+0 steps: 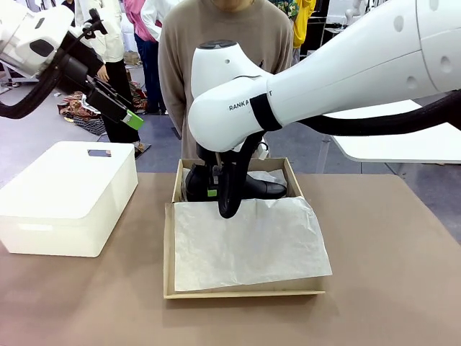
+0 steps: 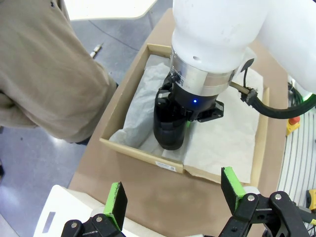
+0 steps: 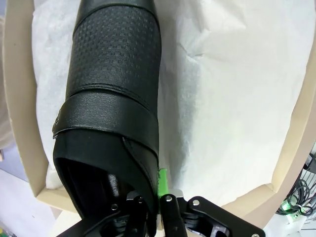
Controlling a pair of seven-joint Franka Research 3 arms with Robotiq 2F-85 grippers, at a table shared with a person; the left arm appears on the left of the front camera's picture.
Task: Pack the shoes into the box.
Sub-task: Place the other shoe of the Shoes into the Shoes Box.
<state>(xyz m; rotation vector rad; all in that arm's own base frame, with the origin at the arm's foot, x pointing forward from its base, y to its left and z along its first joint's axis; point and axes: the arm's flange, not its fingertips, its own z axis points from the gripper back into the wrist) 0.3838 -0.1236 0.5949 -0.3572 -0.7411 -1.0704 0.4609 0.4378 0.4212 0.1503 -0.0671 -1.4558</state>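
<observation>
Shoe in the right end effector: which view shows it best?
Right wrist view: the shoe runs up the frame, textured upper and strap clear, with the right end effector shut on its heel-end rim. Front view: the right arm hides its middle; the toe shows. Left wrist view: one dark end below that arm.

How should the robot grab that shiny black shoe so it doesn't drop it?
Pinch the thin leather wall round the foot opening, coming in from the heel end, with one finger inside the shoe and one outside. The toe end is wide, rounded and smooth, so it would probably slip. The opening's edge is thin enough to clamp, and the right gripper is shut on it there.
</observation>
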